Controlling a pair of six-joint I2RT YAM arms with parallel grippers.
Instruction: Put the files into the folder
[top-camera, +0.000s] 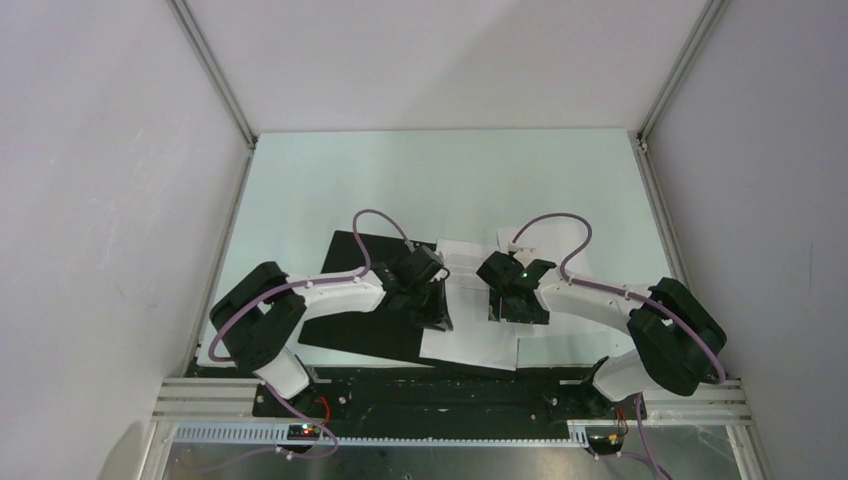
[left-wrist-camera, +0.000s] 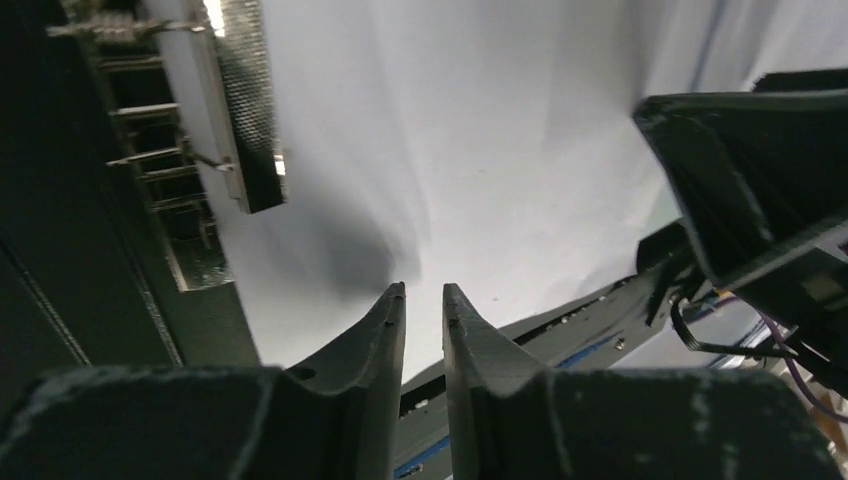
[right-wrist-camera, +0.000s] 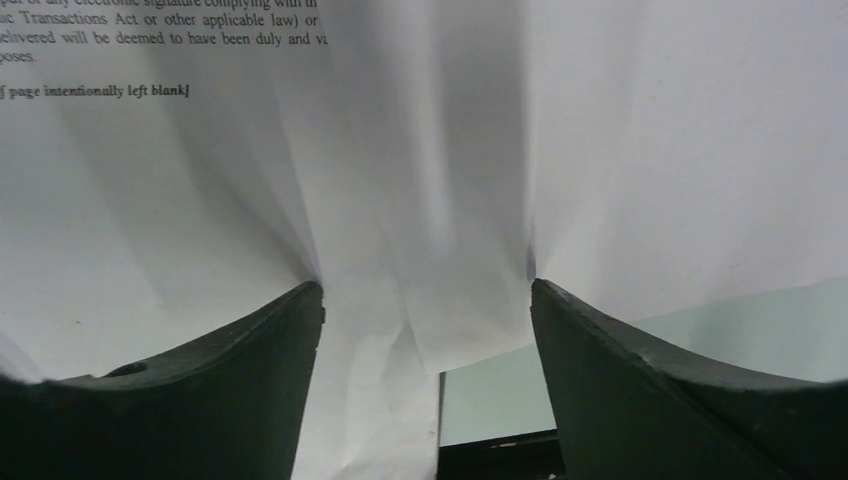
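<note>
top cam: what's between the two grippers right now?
Only white paper. The files fill the gap between the left gripper and the right gripper, as the top external view shows.

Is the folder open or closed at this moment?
Open. The folder shows its black inside facing up, its metal clip is bare in the left wrist view, and the white files lie partly on it.

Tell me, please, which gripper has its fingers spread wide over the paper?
The right gripper: its fingers stand wide apart over the files, whereas the left gripper shows only a narrow gap.
</note>
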